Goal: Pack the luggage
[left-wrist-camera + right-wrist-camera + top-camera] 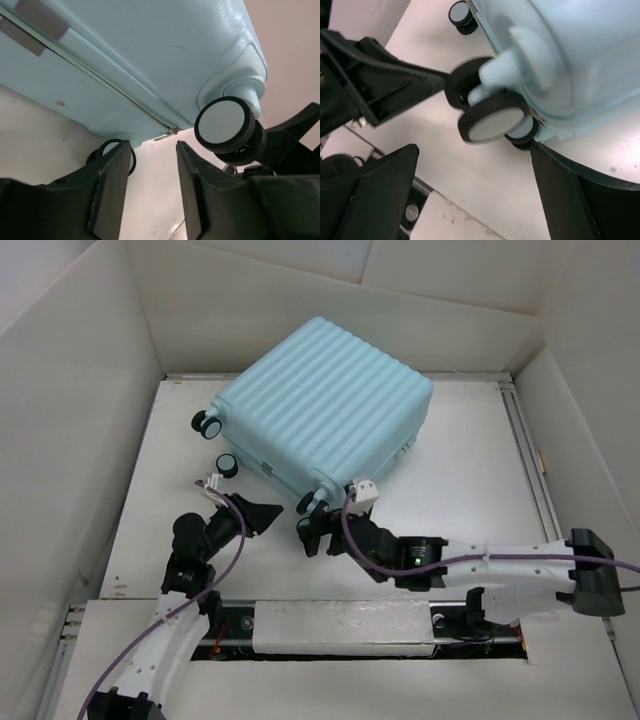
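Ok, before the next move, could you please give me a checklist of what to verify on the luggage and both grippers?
1. Luggage closed: ok, shell shut, lying flat on the table.
2. Zipper closed: ok along the visible side; the rest, cannot tell.
3. Left gripper empty: ok, jaws apart, nothing between them.
4. Right gripper empty: ok, wide open, gripping nothing.
5. Grippers clear of each other: ok, but close together beside the near caster wheel.
6. Items packed inside: cannot tell, interior hidden.
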`<act>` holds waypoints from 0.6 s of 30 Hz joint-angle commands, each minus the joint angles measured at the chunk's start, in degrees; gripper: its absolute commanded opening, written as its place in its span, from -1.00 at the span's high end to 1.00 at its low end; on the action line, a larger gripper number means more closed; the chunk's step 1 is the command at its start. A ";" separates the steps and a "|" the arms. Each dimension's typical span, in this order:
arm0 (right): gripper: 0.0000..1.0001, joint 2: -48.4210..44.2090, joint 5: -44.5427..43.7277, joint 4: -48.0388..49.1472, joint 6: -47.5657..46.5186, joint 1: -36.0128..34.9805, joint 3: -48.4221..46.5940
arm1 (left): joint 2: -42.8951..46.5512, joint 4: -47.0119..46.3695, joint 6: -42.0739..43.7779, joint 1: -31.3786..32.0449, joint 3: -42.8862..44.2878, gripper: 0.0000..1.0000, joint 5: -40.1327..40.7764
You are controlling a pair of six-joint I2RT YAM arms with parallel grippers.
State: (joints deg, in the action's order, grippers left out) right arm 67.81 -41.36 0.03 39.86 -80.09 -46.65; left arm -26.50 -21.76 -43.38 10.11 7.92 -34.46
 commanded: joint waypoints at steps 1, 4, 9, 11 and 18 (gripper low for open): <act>-1.00 7.41 2.69 -5.04 -0.48 2.14 -8.35 | 0.13 -1.80 3.99 -0.09 -1.41 0.23 -0.08; -1.00 11.72 3.31 -5.04 0.04 3.71 -12.05 | 0.13 -2.49 5.58 -0.09 -2.73 0.05 0.44; -0.34 12.26 1.12 -4.26 4.52 8.81 -12.24 | 1.63 -4.25 7.51 -0.09 -3.97 -0.03 1.67; 0.23 10.51 0.24 -4.25 5.84 10.13 -11.62 | 2.16 -4.26 8.31 -0.09 -3.97 -0.03 1.67; 0.97 -3.02 -5.31 -9.07 6.37 12.50 -3.80 | 1.11 -4.87 11.03 -0.09 -2.74 -0.03 1.67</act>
State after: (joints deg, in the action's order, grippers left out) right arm 72.82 -40.73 -8.82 51.11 -69.12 -51.11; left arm -24.99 -23.03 -34.92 10.11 3.99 -32.69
